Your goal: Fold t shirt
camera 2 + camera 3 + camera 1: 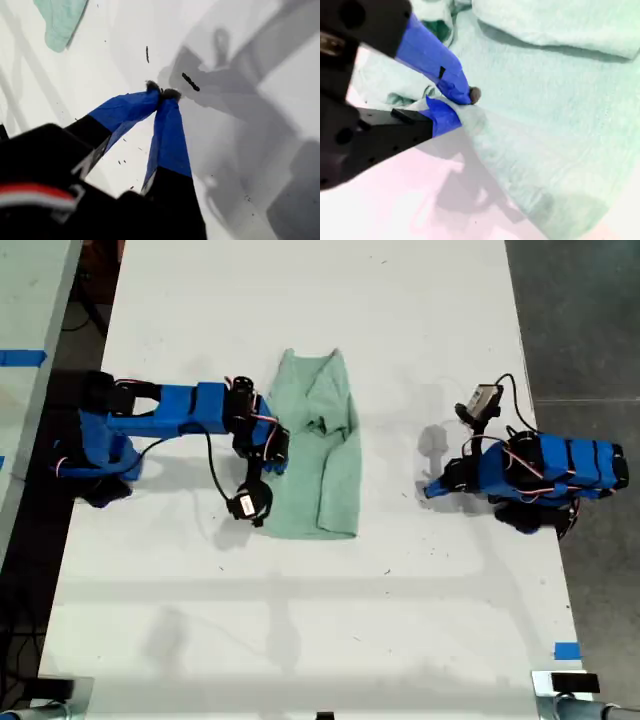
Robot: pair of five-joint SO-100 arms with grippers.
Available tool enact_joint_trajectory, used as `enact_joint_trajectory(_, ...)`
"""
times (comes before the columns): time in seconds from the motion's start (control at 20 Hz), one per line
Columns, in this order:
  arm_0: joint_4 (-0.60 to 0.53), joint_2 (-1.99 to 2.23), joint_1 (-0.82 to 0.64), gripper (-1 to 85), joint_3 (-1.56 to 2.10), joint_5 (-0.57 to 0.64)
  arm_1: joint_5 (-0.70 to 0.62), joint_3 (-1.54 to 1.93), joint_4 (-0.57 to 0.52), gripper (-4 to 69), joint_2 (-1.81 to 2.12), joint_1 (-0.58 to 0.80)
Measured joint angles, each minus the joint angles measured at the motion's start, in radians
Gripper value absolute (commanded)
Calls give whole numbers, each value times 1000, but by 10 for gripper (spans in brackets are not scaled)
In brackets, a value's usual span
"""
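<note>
Cloth first: the t shirt [322, 445] lies folded into a long narrow strip near the middle of the white bench [320, 620], pale mint-green, soft and wrinkled, with one layer doubled over another. Its lower layers are hidden under the fold, and in our second wrist view the shirt [555, 130] runs off the frame, so its full outline is lost there.

Our second tool [462, 102] sits at the shirt's edge on the exterior view's left [262, 472], its blue-taped jaws closed on a pinch of the fabric. Our first tool [161, 92] rests well apart from the shirt on the exterior view's right [432, 487], its taped jaws meeting at the tips with nothing between them; only a corner of the shirt [61, 20] shows in that wrist view.

The bench is smooth, lightly speckled and crossed by soft shadows. Dark floor [585, 330] flanks it, and a strip of blue tape [566, 650] marks its edge.
</note>
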Motion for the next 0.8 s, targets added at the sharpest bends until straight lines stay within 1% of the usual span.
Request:
enact_joint_trajectory(0.15, -66, -133, 15, 0, -95, 5, 0, 0, 0, 19, 0, 0)
enact_joint_trajectory(0.3, -192, -198, 12, 0, -101, 28, 0, 0, 0, 19, 0, 0)
enact_joint_trajectory(0.35, -235, -210, 12, 55, -101, 43, 0, 0, 0, 19, 0, 0)
enact_joint_trajectory(0.4, -268, -219, 12, 159, -101, 55, 0, 0, 0, 19, 0, 0)
enact_joint_trajectory(0.45, -301, -227, 12, 289, -101, 69, 0, 0, 0, 19, 0, 0)
enact_joint_trajectory(0.5, -325, -229, 12, 338, -101, 81, 0, 0, 0, 19, 0, 0)
enact_joint_trajectory(0.6, -350, -229, 12, 326, -101, 112, 0, 0, 0, 19, 0, 0)
enact_joint_trajectory(0.7, -351, -229, 12, 311, -101, 121, 0, 0, 0, 19, 0, 0)
enact_joint_trajectory(0.75, -348, -229, 12, 272, -101, 121, 0, 0, 0, 19, 0, 0)
enact_joint_trajectory(0.8, -331, -221, 12, 115, -101, 121, 0, 0, 0, 19, 0, 0)
